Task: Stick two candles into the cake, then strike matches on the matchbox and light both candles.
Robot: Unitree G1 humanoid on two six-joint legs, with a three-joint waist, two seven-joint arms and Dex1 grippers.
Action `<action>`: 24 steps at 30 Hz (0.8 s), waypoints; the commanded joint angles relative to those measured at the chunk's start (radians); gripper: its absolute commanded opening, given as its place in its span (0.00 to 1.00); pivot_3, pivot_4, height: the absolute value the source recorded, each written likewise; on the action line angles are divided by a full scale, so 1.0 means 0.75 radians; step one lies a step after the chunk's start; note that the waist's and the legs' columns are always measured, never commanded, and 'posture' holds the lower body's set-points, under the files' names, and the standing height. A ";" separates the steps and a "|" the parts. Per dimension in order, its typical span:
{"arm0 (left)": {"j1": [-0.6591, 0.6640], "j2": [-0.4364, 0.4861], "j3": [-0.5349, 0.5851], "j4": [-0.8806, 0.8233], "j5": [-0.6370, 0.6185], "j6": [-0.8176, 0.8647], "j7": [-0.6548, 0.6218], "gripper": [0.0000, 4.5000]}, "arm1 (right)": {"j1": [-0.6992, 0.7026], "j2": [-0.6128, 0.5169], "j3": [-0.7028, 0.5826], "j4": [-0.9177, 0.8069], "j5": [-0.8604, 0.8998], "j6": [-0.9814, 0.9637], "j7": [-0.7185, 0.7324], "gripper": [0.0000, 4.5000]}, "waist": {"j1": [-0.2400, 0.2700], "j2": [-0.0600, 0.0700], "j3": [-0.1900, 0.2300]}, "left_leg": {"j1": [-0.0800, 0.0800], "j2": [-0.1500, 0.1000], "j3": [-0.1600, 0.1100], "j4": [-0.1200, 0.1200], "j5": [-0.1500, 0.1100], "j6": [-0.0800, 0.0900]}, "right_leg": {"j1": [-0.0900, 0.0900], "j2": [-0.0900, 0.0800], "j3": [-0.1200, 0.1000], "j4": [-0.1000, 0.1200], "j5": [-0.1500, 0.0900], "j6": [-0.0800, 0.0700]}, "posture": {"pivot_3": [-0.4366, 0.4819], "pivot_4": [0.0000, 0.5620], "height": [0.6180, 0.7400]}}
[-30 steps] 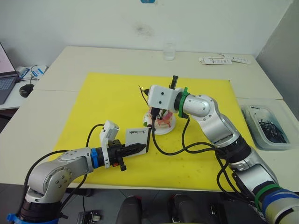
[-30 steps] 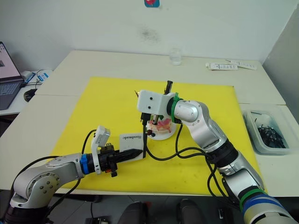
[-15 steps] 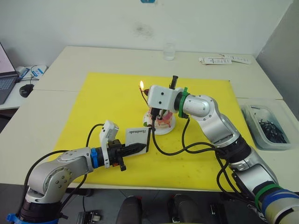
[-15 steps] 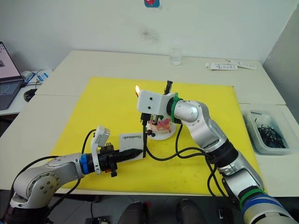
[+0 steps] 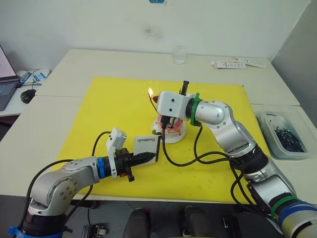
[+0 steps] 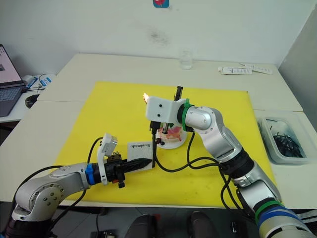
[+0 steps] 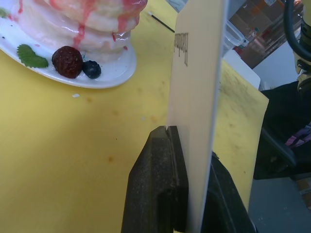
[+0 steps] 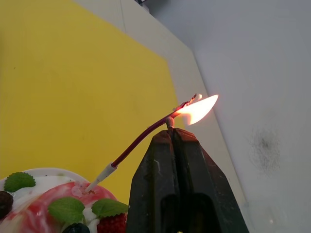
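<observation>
Right pincer [image 8: 172, 127] is pinched tight on a lit match [image 8: 170, 123], just above the cake [image 6: 171, 134]. The little flame [image 8: 198, 109] sits right at the tip of one candle [image 8: 146, 138]. That candle is stuck in the top of the cake and leans up and away, a long thin red stick with a pale bottom end. So the match tip and the candle tip are touching or almost touching, and the flame covers both. I think this candle is being lit right now.

The cake sits on its small white plate [image 7: 114, 73] on the yellow mat [image 5: 119, 104], near the middle of the bench [image 5: 74, 64].

Left pincer [image 7: 187, 191] grips the matchbox [image 7: 197, 97] and holds it standing up on its edge, just beside the plate but not touching it. It is the nearer pincer to the box, and the right one is the nearer to the cake.

I cannot pick out a second candle for sure. If one is there, the right pincer would only need a small sideways move to bring the flame to its tip. It should keep the match above the cake, well clear of the box.
</observation>
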 commanded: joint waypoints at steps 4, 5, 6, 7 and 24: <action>-0.038 -0.015 -0.011 0.008 0.005 -0.022 -0.018 0.00 | 0.040 -0.016 -0.072 -0.192 0.034 0.114 0.047 0.01 | 0.000 0.000 0.000 | 0.000 0.000 0.000 0.000 0.000 0.000 | 0.000 0.000 0.000 0.000 0.000 0.000 | 0.48 0.27 1.00; -0.040 -0.015 -0.014 0.006 0.003 -0.018 -0.021 0.00 | 0.049 -0.020 -0.076 -0.211 0.036 0.126 0.052 0.01 | 0.000 0.000 0.000 | 0.000 0.000 0.000 0.000 0.000 0.000 | 0.000 0.000 0.000 0.000 0.000 0.000 | 0.48 0.27 1.00; -0.042 -0.015 -0.018 0.004 0.001 -0.013 -0.024 0.00 | 0.071 -0.026 -0.086 -0.249 0.047 0.151 0.063 0.01 | 0.001 0.000 0.000 | 0.000 0.000 0.000 0.000 0.000 0.000 | 0.000 0.000 0.000 0.000 0.000 0.000 | 0.48 0.27 1.00; -0.043 -0.014 -0.022 0.002 -0.002 -0.009 -0.026 0.00 | 0.096 -0.039 -0.096 -0.292 0.055 0.173 0.074 0.01 | 0.001 0.000 0.000 | 0.000 0.000 0.000 0.000 0.000 0.000 | 0.000 0.000 0.000 0.000 0.000 0.000 | 0.48 0.27 1.00; -0.057 -0.052 -0.101 -0.020 -0.028 0.036 -0.057 0.00 | 0.786 -0.384 -0.849 -0.930 0.225 0.898 0.077 0.01 | 0.004 0.000 0.000 | 0.000 -0.001 0.000 0.000 0.000 0.000 | 0.001 -0.003 0.000 -0.001 -0.004 0.007 | 0.48 0.27 1.00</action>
